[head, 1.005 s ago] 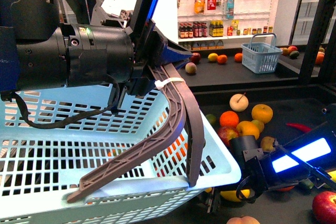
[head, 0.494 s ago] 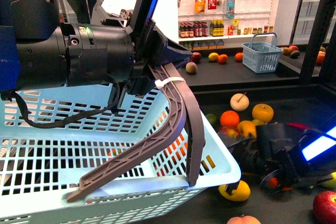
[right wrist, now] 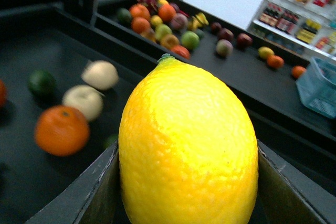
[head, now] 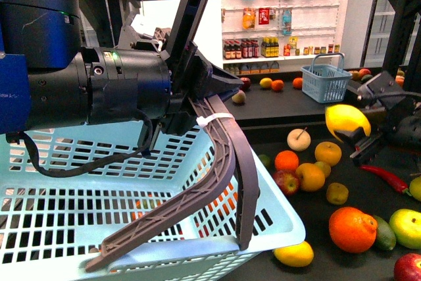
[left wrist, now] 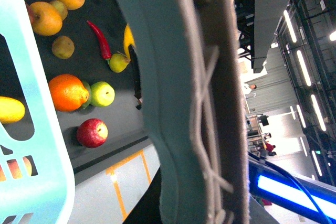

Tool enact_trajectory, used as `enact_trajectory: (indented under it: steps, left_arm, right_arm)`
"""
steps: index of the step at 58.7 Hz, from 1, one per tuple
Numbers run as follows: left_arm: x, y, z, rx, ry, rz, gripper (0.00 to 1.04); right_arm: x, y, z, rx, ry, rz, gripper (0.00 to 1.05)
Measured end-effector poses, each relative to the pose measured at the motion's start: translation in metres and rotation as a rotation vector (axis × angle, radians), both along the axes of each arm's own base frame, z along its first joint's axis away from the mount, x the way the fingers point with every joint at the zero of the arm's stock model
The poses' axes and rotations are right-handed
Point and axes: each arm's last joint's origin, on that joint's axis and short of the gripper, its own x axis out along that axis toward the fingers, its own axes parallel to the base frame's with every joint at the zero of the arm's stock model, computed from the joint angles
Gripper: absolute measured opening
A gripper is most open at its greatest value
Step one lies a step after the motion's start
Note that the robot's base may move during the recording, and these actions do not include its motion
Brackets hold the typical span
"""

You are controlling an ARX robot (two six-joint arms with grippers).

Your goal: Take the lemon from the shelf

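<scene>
My right gripper (head: pixel 358 133) is shut on the yellow lemon (head: pixel 346 121) and holds it in the air above the fruit on the black shelf tier (head: pixel 309 218). In the right wrist view the lemon (right wrist: pixel 189 145) fills the middle, pinched between the two dark fingers (right wrist: pixel 97 192). My left gripper (head: pixel 197 100) is shut on the grey-brown basket handle (head: pixel 223 162) of the light blue basket (head: pixel 99 215) at the front left. In the left wrist view the handle (left wrist: pixel 194 103) blocks most of the picture.
Loose fruit lies on the tier: oranges (head: pixel 353 229), an apple (head: pixel 287 181), a second lemon (head: pixel 294 254), a red chilli (head: pixel 385 178), a green apple (head: pixel 406 226). A small blue basket (head: pixel 326 74) stands on the far tier, with black posts (head: pixel 396 27) at right.
My right gripper has risen from low among the fruit to mid-height at right, now with the lemon in its jaws. The left arm and basket have barely moved.
</scene>
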Motion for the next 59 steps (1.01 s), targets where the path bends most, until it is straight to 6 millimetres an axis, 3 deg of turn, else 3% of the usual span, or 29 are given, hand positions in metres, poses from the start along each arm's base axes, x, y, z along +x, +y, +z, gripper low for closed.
enact_trajectory:
  steps: [8, 18, 38, 50, 59]
  left_arm:
    - [0.0, 0.0, 0.0, 0.001, -0.001, 0.003, 0.07]
    - [0.0, 0.0, 0.0, 0.001, -0.001, 0.003, 0.07]
    - [0.0, 0.0, 0.0, 0.0, 0.0, 0.001, 0.07]
    - [0.0, 0.0, 0.0, 0.001, -0.001, 0.003, 0.07]
    - [0.0, 0.0, 0.0, 0.001, -0.001, 0.003, 0.07]
  right_arm:
    - [-0.033, 0.053, 0.031, 0.079, 0.019, 0.18, 0.64]
    - [-0.054, 0.087, 0.024, 0.091, 0.082, 0.27, 0.64]
    - [-0.074, 0.126, -0.004, 0.081, 0.174, 0.337, 0.64]
    - [-0.081, 0.14, -0.016, 0.057, 0.214, 0.356, 0.64]
    - [-0.082, 0.14, -0.017, 0.075, 0.186, 0.356, 0.86]
